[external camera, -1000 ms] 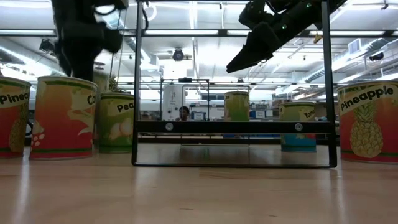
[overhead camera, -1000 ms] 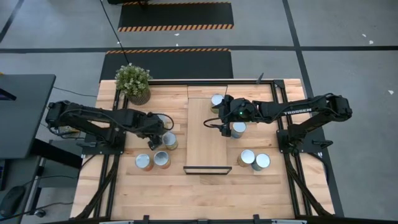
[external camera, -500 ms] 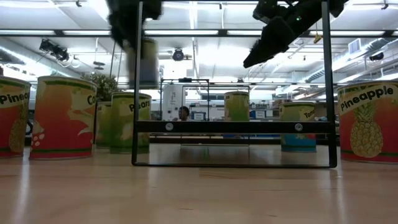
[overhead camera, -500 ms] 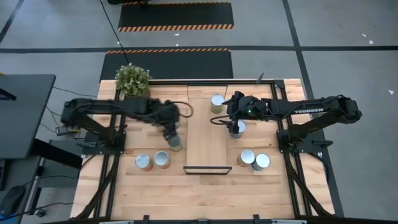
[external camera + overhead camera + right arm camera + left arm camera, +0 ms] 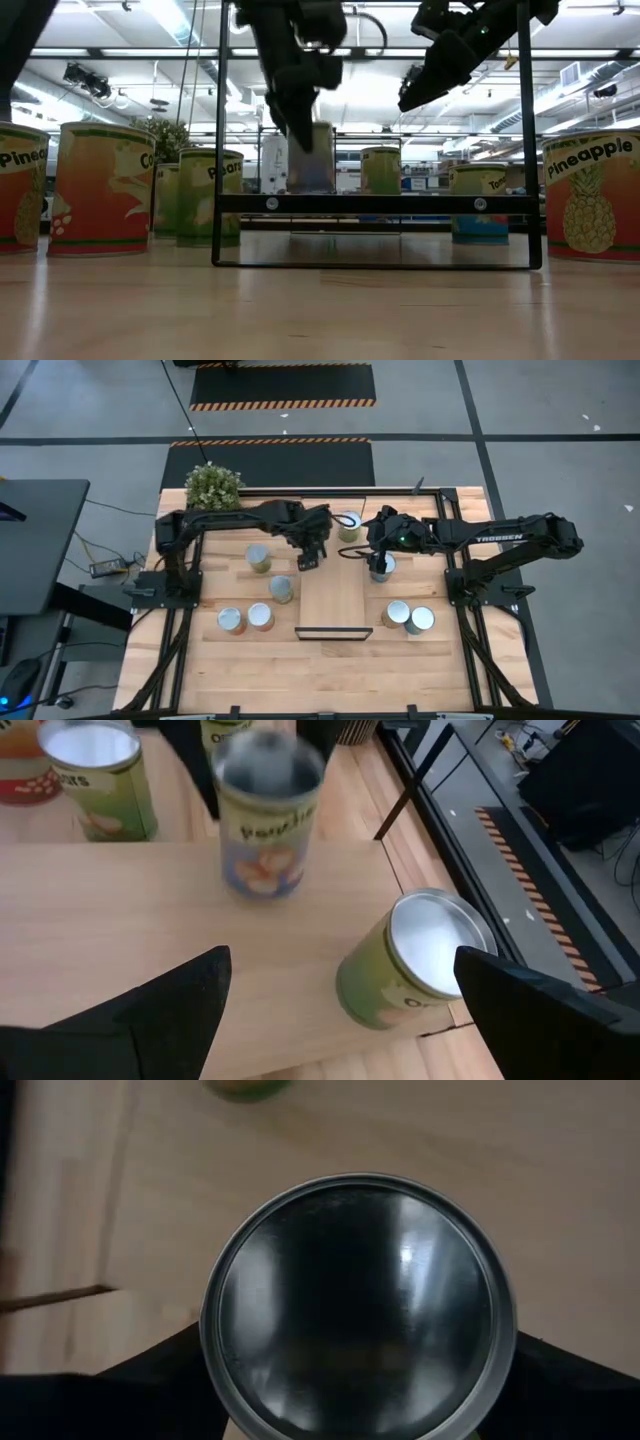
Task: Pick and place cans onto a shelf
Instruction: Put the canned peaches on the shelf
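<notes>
My left gripper is shut on a can with a grey-blue side, over the far part of the shelf, a light-wood board in a dark frame. The can's shiny top fills the left wrist view. A green can stands on the shelf's far end. My right gripper is open and empty, above a can standing on the table right of the shelf. Several more cans stand on the table at both sides. My left gripper pinches the can between its two fingers, which sit on opposite sides just below the top rim. The fingers come from above, pointing down. The can hangs upright over the board; whether its base touches the board, I cannot tell.
A potted plant stands at the table's far left corner. Cans stand left of the shelf, and right of it near the front. The shelf's dark frame posts rise at its ends.
My left gripper has carried the can from over the table's left part toward the right, onto the line of the shelf; the can stays upright. My right gripper has shifted slightly toward the right edge and stays open.
</notes>
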